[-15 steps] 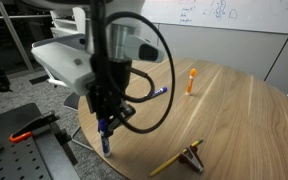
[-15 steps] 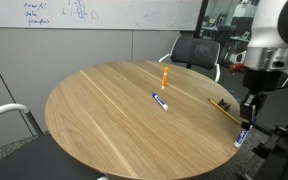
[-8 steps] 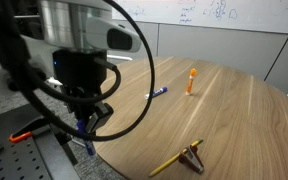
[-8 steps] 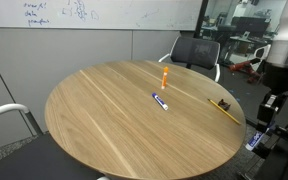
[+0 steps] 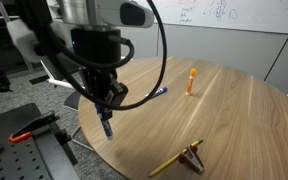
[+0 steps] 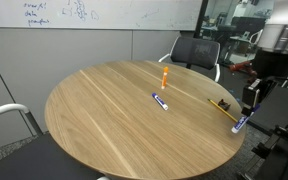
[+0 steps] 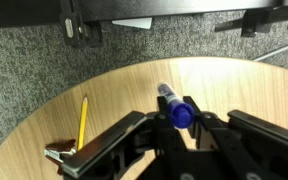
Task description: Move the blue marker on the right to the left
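My gripper point(image 7: 174, 128) is shut on the blue marker point(image 7: 173, 106), a thick pen with a blue cap and a pale barrel. In the wrist view its barrel points away from me over the round wooden table point(image 7: 114, 90) near the rim. In both exterior views the gripper point(image 5: 104, 106) point(image 6: 250, 98) holds the marker point(image 5: 107, 126) point(image 6: 240, 124) hanging cap-up just above the table's edge.
Another blue marker point(image 5: 158, 93) point(image 6: 160, 101) lies near the table's middle and an orange marker point(image 5: 191, 80) point(image 6: 165, 77) stands beyond it. A yellow pencil point(image 7: 82, 120) point(image 5: 170, 163) and a clip point(image 7: 60, 155) point(image 5: 193, 152) lie near the rim. Office chairs point(image 6: 189, 52) stand behind the table.
The arm swung out past the table's rim with the marker, then came back over the edge and a little higher. The grip on the marker has stayed shut.
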